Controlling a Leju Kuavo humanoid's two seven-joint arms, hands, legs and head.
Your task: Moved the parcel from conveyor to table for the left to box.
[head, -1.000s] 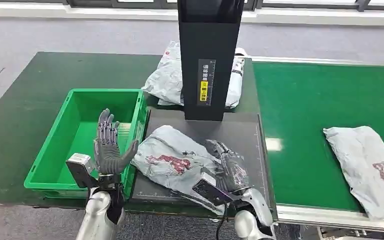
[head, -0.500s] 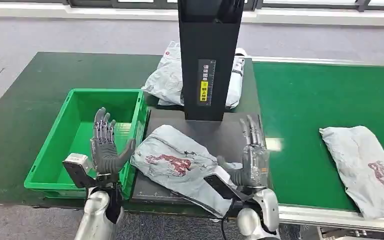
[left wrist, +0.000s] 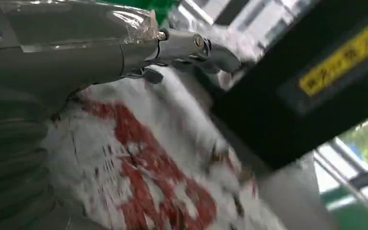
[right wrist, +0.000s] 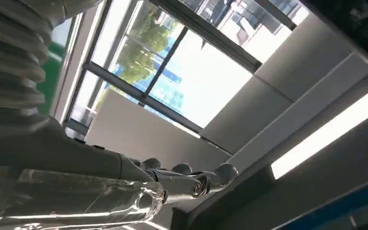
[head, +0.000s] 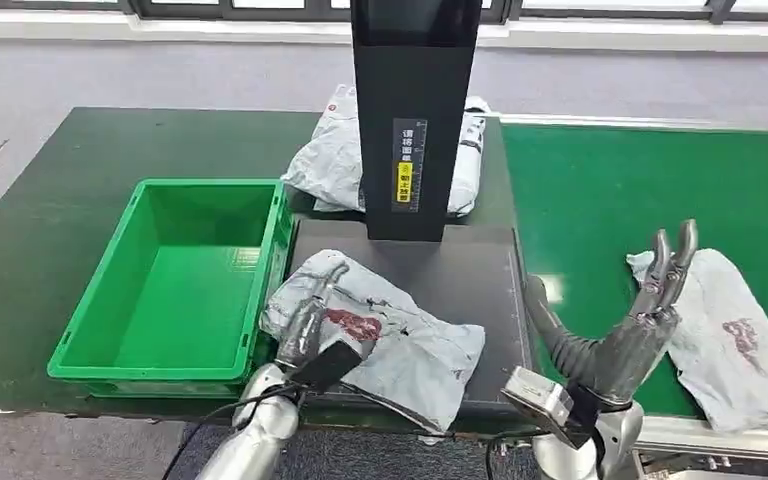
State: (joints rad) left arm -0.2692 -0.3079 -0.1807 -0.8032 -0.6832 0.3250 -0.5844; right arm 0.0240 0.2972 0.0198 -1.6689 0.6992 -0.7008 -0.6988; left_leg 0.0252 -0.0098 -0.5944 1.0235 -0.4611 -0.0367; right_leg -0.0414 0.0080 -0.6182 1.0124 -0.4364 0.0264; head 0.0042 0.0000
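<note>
Dark pad (head: 480, 275) bears the parcel (head: 390, 345); left hand (head: 305, 325) rests on it, right hand (head: 640, 325) spread, empty.

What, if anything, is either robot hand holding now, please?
Nothing clearly: the right robot hand is open and empty; the left robot hand rests on the grey parcel.

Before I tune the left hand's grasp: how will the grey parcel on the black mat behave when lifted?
The grey parcel looks like a wrinkled poly mailer, so it will probably sag and fold. Its glossy film may slip in the left hand. It lies flat, so rolling is unlikely.
</note>
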